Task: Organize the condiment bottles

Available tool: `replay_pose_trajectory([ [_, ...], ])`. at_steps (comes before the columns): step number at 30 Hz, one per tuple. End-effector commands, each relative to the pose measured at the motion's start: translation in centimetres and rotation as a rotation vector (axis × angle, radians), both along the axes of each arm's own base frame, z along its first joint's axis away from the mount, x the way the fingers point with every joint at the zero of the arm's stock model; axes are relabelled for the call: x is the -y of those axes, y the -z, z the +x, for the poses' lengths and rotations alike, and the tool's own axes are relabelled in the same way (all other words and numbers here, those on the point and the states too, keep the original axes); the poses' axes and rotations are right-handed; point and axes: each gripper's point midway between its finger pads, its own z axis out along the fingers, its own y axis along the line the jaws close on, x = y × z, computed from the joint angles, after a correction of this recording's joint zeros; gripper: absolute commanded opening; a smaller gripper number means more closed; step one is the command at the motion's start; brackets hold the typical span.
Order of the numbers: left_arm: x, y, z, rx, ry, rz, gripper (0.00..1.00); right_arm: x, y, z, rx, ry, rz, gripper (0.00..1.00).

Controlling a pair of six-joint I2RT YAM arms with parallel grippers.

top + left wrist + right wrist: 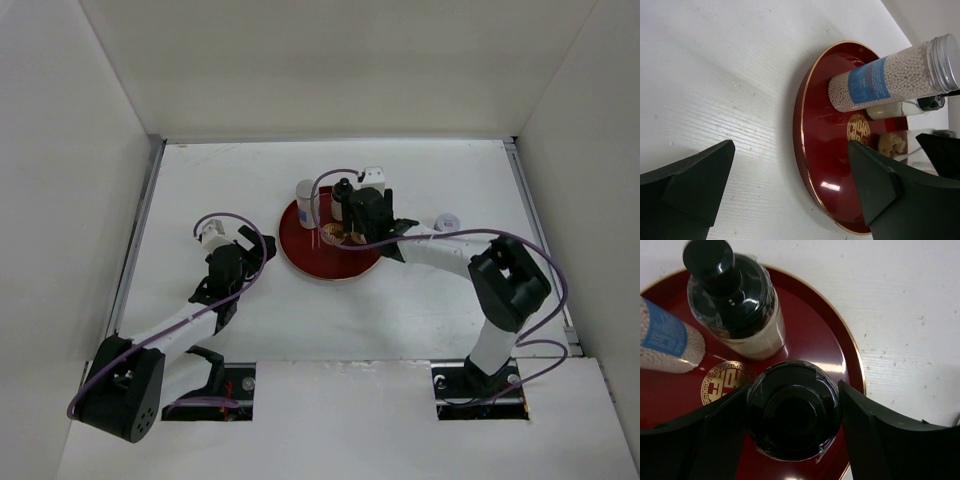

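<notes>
While the right gripper [792, 405] opens around a black-capped bottle [790, 415] over the red tray [822, 150], the left gripper [790, 150] hangs with its fingers apart beside the tray's rim. A bead bottle [875, 82] and a second black-capped bottle [735, 295] stand on the tray. A lilac-capped bottle [449, 221] sits on the table to the right.

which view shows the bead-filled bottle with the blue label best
Left wrist: the bead-filled bottle shows nearly whole on the red tray, label and silvery cap clear. Top external shows only a small pale cylinder; right wrist catches just part of it at the frame's left edge.
</notes>
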Motion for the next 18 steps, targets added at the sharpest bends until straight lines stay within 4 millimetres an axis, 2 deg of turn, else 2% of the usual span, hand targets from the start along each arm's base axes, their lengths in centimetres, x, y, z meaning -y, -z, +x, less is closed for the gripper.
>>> replay_pose_trajectory([
  [1,0.4,-1.8,0.5,0.065,0.008,-0.023,1.00,-1.2,-2.4,0.7,0.078,0.009,0.080,0.82],
  [2,0.4,-1.9,0.5,0.068,0.008,-0.022,1.00,-1.1,-2.9,0.5,0.087,0.011,0.085,0.89],
  [4,0.5,-1.7,0.5,0.064,0.011,-0.021,1.00,-0.5,-4.2,0.0,0.111,0.013,0.102,0.96],
  [6,0.6,-1.8,0.5,0.064,0.014,-0.024,1.00,0.1,-6.3,-0.9,0.145,0.012,0.135,1.00],
  [8,0.5,-2.1,0.4,0.074,0.009,-0.023,1.00,1.8,-8.4,-1.8,0.183,0.030,0.162,1.00],
  [10,0.4,-2.1,0.4,0.076,0.008,-0.023,1.00,5.0,-10.0,-2.6,0.222,0.089,0.182,1.00],
  [12,0.4,-2.1,0.3,0.074,0.009,-0.025,1.00,9.0,-10.5,-3.3,0.244,0.177,0.188,1.00],
  [15,0.6,-2.4,0.3,0.081,0.013,-0.027,1.00,16.0,-8.9,-4.3,0.230,0.367,0.128,1.00],
  [17,0.7,-2.4,0.3,0.080,0.014,-0.030,1.00,19.0,-7.3,-5.1,0.207,0.451,0.080,1.00],
  [18,0.8,-2.3,0.3,0.077,0.017,-0.029,1.00,19.7,-6.6,-5.3,0.199,0.470,0.073,1.00],
])
